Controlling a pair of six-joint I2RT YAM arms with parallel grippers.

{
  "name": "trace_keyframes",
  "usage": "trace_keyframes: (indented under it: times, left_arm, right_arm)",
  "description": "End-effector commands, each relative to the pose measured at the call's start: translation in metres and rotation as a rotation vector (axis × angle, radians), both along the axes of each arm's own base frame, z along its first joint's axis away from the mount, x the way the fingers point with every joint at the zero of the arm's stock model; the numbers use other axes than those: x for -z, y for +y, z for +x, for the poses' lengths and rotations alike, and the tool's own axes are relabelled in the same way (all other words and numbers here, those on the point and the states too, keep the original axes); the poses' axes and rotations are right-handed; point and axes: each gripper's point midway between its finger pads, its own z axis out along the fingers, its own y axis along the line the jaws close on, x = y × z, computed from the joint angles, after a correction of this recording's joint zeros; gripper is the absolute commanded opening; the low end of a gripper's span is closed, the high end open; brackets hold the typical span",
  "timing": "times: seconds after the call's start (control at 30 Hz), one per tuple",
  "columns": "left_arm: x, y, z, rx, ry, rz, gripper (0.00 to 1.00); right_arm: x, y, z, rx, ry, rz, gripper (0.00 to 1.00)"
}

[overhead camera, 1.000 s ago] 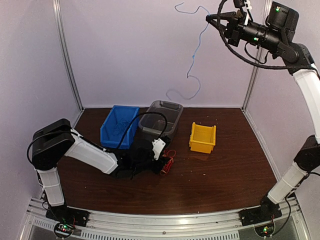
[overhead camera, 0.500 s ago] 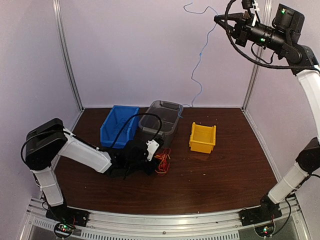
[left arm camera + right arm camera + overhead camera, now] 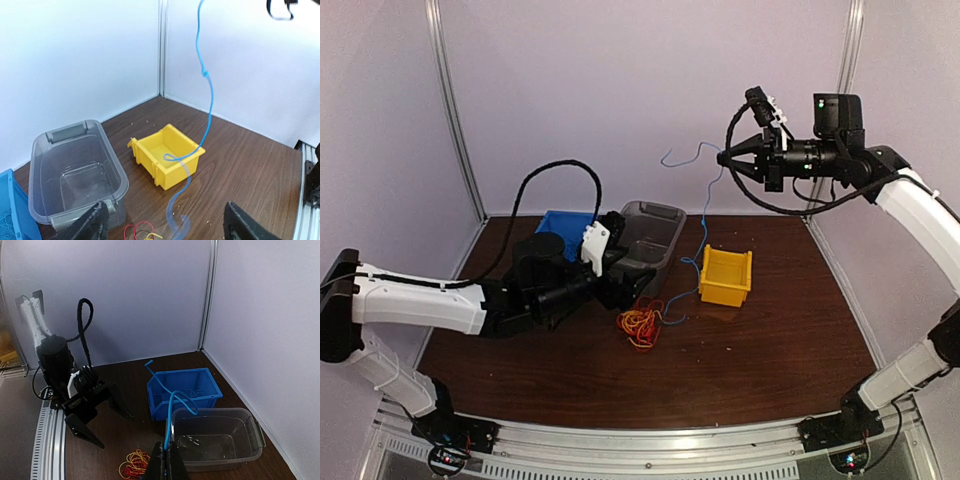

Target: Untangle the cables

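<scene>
Pale lilac walls enclose a dark brown wooden table [image 3: 770,350]. The left gripper [image 3: 625,288], jaws wide apart and empty, hovers before a blue open plastic bin [image 3: 558,222] and a clear grey plastic tub [image 3: 655,225], above a tangle of red and yellow-orange cables [image 3: 640,323]. A thin blue cable [image 3: 704,215] rises past a small yellow plastic bin [image 3: 725,277] to the raised right gripper [image 3: 723,157], which pinches it. Bare wood lies to the right.

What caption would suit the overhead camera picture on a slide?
Right gripper holds a blue cable aloft, trailing past the yellow bin; the open left gripper hovers by the red-orange tangle.
</scene>
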Motion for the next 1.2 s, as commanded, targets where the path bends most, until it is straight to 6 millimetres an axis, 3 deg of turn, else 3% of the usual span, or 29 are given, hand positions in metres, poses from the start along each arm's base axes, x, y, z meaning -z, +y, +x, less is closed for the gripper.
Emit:
trace_keyframes:
  times: [0.0, 0.23, 0.37, 0.5, 0.63, 0.83, 0.97, 1.03, 1.17]
  left_arm:
    - [-0.047, -0.007, 0.002, -0.007, -0.080, -0.133, 0.86]
    - [-0.067, -0.035, -0.006, 0.043, -0.267, -0.226, 0.85]
    - [-0.073, -0.065, -0.004, 0.081, -0.339, -0.226, 0.85]
    - [-0.065, -0.103, -0.002, 0.155, -0.376, -0.162, 0.75]
    - [-0.051, -0.122, -0.012, 0.247, -0.368, -0.142, 0.60]
    - [-0.034, -0.121, -0.023, 0.302, -0.294, -0.119, 0.50]
    - [-0.026, -0.091, -0.003, 0.120, -0.217, -0.101, 0.71]
    - [-0.015, -0.080, -0.002, 0.090, -0.205, -0.065, 0.79]
    - [0.022, -0.080, -0.001, 0.098, -0.131, 0.045, 0.81]
  right_arm:
    - [-0.024, -0.002, -0.027, -0.080, -0.042, 0.078, 0.00]
    - [-0.034, 0.001, -0.033, -0.127, 0.015, 0.147, 0.00]
    - [-0.038, 0.003, -0.036, -0.151, 0.039, 0.175, 0.00]
    - [-0.045, 0.003, -0.039, -0.161, 0.040, 0.192, 0.00]
    - [-0.052, 0.000, -0.041, -0.150, 0.035, 0.197, 0.00]
    - [-0.054, -0.004, -0.038, -0.138, 0.031, 0.196, 0.00]
    - [-0.054, -0.004, -0.037, -0.137, 0.030, 0.199, 0.00]
    - [-0.054, -0.003, -0.037, -0.141, 0.031, 0.199, 0.00]
    - [-0.056, -0.003, -0.038, -0.149, 0.033, 0.203, 0.00]
